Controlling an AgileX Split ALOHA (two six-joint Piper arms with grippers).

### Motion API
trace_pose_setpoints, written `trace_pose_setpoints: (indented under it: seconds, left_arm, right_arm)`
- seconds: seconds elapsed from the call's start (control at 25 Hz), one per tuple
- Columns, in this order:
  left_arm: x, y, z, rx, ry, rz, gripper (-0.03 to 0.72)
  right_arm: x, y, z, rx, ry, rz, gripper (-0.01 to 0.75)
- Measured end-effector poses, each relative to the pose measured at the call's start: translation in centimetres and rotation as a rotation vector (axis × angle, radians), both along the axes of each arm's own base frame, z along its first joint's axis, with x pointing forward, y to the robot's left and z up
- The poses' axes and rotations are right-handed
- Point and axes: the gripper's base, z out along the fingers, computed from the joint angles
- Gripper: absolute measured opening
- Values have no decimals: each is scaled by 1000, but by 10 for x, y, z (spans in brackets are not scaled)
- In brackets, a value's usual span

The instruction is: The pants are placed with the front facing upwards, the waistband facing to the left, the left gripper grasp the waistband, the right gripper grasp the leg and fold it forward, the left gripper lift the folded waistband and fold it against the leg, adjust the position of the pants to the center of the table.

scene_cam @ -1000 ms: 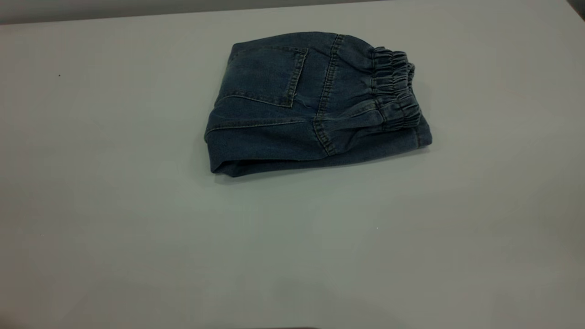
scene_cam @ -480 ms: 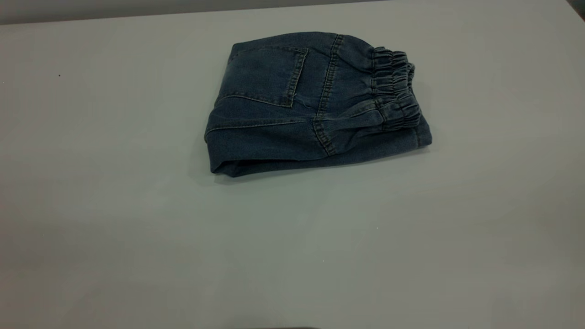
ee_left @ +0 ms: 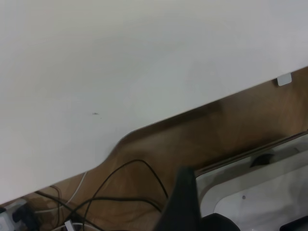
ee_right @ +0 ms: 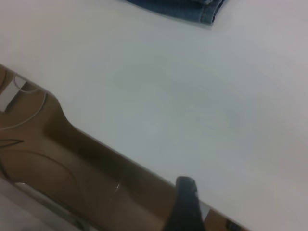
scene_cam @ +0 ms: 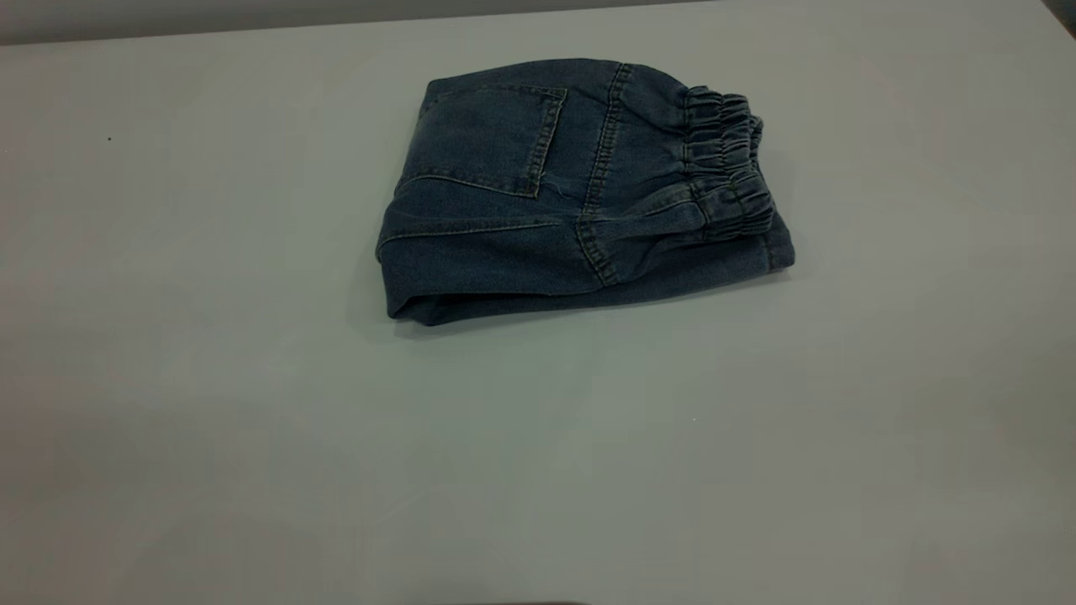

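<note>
Lying folded on the table (scene_cam: 252, 403), the pants (scene_cam: 538, 210) sit toward its far side, back pocket up, waistband (scene_cam: 727, 164) at the right. Left gripper (ee_left: 180, 202) and right gripper (ee_right: 185, 204) hang by the table's edge; whether their jaws are apart I cannot tell.

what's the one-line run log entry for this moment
pants: folded, waistband right | table: pants in far half | left gripper: off table edge | right gripper: at table edge | contact: none
</note>
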Motion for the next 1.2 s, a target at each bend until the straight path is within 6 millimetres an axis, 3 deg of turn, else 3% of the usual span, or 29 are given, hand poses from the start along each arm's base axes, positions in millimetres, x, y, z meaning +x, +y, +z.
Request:
trace_pose_setpoints:
  seconds: [0.28, 0.64, 0.96, 1.2]
  left_arm:
    - [0, 0, 0, 0, 0, 0, 587]
    - [-1, 6, 1, 0, -17, 110, 587]
    - [-33, 7, 10, -19, -234, 112, 587]
    - [-59, 8, 11, -32, -401, 110, 587]
  right_arm:
    - [-2, -2, 1, 12, -18, -29, 507]
    - [-2, -15, 1, 20, -44, -436, 507]
    - [-33, -20, 3, 99, -247, -494, 507]
    - [-35, -20, 3, 103, -254, -495, 507]
